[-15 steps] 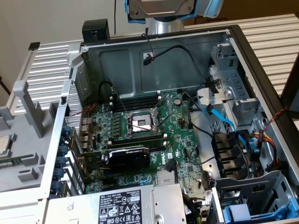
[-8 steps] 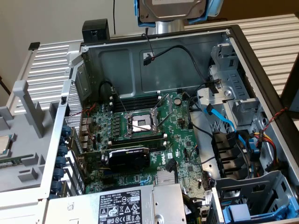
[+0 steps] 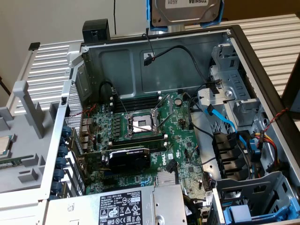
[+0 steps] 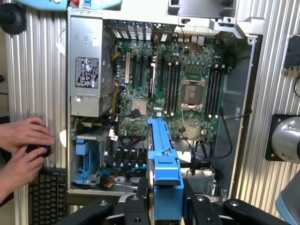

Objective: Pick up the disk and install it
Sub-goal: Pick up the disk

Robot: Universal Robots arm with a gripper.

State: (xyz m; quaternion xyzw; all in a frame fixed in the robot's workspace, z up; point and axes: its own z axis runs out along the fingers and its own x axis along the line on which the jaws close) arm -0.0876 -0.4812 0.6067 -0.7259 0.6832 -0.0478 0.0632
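Disk (image 3: pixel 185 13): silver-grey, Toshiba label, blue rails | gripper (image 4: pixel 165 188) fingers pinch its sides | over computer case (image 3: pixel 126 61)

You see the disk (image 3: pixel 187 11) hanging over the far wall of the case (image 3: pixel 122 65), well apart from the motherboard (image 3: pixel 183 136) inside it.

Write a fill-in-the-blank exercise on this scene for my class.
The disk is framed by ___ plastic rails. Its label reads ___. The jaws are closed on the ___. A person's hands rest near a black ___.
Missing words: blue; Toshiba; disk; keyboard.
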